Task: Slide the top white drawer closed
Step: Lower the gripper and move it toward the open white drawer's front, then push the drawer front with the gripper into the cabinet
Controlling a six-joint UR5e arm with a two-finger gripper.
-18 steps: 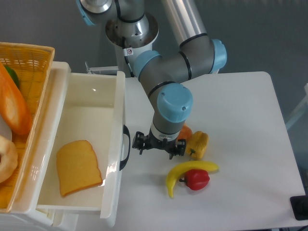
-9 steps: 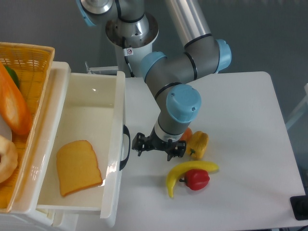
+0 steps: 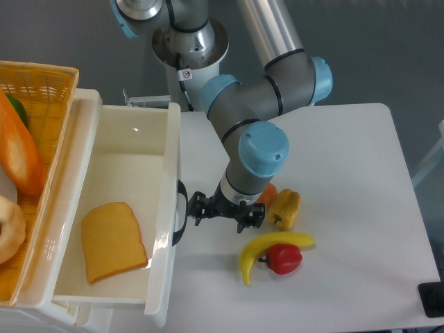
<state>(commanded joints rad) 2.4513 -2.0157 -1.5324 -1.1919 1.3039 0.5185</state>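
The top white drawer point(image 3: 168, 159) stands pulled out to the right, a deep glossy tray with a slice of bread point(image 3: 111, 241) lying in it. Its curved black handle point(image 3: 182, 211) sits mid-front. My gripper point(image 3: 223, 214) hangs low over the table just right of that handle, open with nothing between its fingers. The left fingertip point(image 3: 197, 209) is almost at the handle; I cannot tell whether they touch.
A woven yellow basket point(image 3: 48, 76) with bread and other food sits on top of the drawer unit at the left. Right of the gripper lie a yellow pepper point(image 3: 285, 207), a banana point(image 3: 267, 246), a red pepper point(image 3: 284, 258) and an orange item point(image 3: 268, 193) partly behind the arm.
The gripper has crept a little left toward the drawer handle, and the wrist has swung slightly right. The drawer has not moved.
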